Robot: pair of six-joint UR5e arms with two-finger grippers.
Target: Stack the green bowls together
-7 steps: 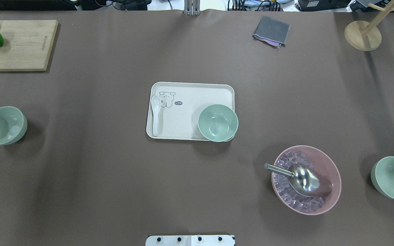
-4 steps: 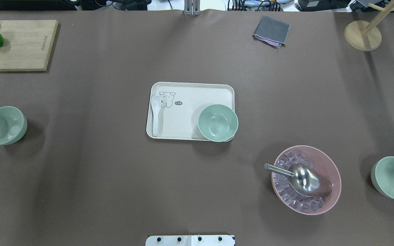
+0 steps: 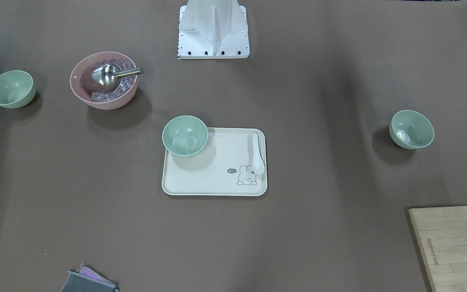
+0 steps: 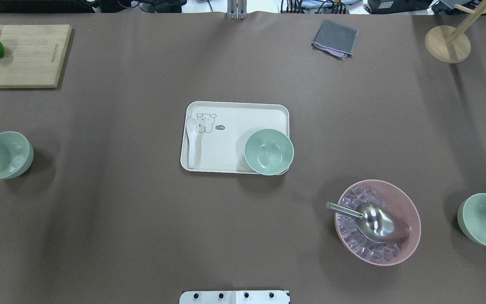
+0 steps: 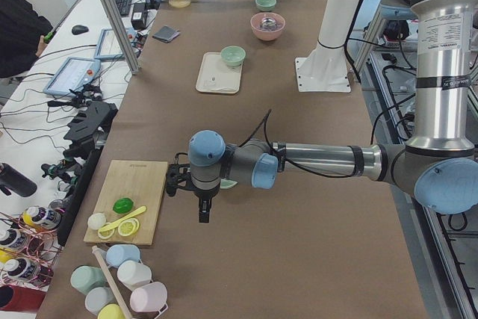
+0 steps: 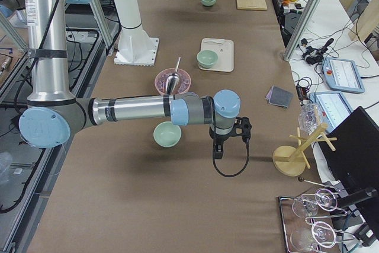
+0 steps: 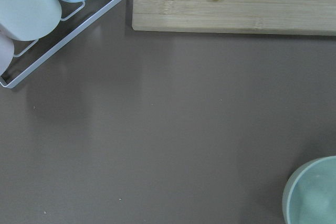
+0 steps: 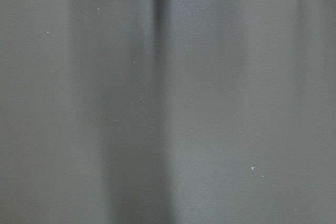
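Standing well apart, the green bowls are pictured unstacked: middle bowl (image 4: 268, 152) on the tray (image 4: 234, 126), left bowl (image 4: 5, 155) and right bowl (image 4: 485, 220) out at either side. How far the left gripper (image 5: 203, 214) and right gripper (image 6: 217, 151) are open cannot be told.

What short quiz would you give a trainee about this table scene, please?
1. True or false: the green bowl on the tray has another bowl nested in it.
2. Multiple choice: what else lies on the tray? A, a white spoon; B, a fork; C, a knife.
3. Fill in: the metal scoop rests in the ___ bowl.
Key:
1. False. The left green bowl and the right green bowl each stand alone, far to either side.
2. A.
3. Pink: it lies in the pink bowl.
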